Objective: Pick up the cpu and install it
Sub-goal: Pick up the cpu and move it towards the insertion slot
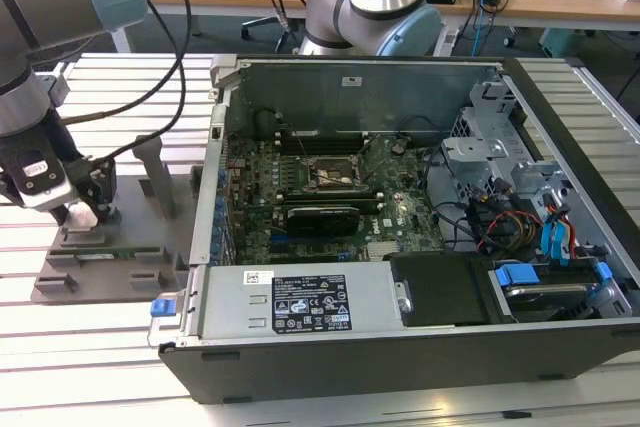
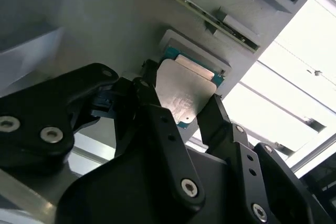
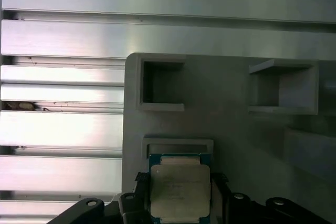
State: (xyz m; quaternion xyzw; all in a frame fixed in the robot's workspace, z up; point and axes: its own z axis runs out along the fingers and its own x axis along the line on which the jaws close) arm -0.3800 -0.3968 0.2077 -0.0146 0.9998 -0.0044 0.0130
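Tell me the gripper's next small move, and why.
Probably a short, straight lift, if the hold is firm. The gripper straddles the cpu, which lies in its nest on the grey fixture. The socket sits apart, inside the open computer case to the exterior view's right.

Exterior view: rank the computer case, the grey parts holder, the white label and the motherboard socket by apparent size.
Largest to smallest:
computer case
grey parts holder
white label
motherboard socket
The socket sits farther from the camera than the label, so that pair is unsure.
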